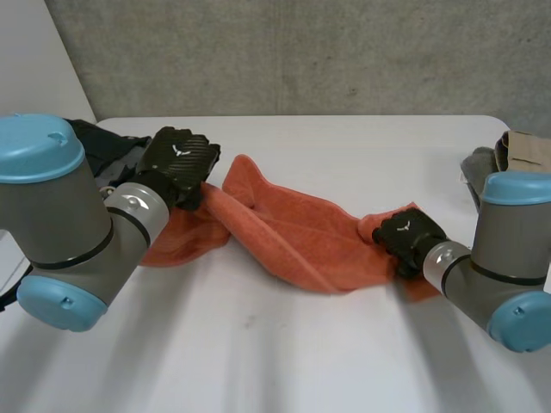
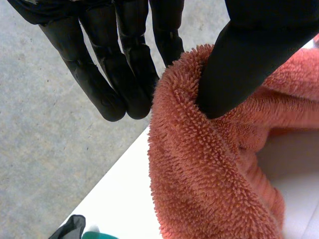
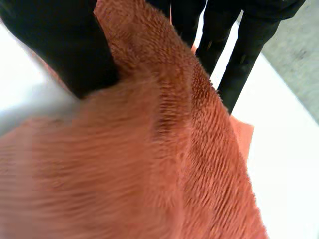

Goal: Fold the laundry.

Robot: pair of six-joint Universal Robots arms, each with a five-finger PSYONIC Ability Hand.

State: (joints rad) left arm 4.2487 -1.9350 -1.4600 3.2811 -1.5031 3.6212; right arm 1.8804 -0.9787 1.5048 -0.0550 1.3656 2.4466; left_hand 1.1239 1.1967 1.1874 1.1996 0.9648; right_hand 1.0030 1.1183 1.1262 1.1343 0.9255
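Left arm (image 1: 60, 224) at 8 o'clock; left hand (image 1: 176, 159) pinches orange towel (image 1: 293, 232) at 9 o'clock end, thumb against fingers (image 2: 124, 74). Right hand (image 1: 405, 237) pinches 3 o'clock end likewise.

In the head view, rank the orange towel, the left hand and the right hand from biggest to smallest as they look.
1. orange towel
2. left hand
3. right hand, only slightly smaller; its angle may explain that.

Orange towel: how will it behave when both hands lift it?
Probably floppy: the orange towel lies in soft folds between the left hand and right hand, so its middle should droop. Its looped pile looks grippy; slipping from the fingers seems unlikely.
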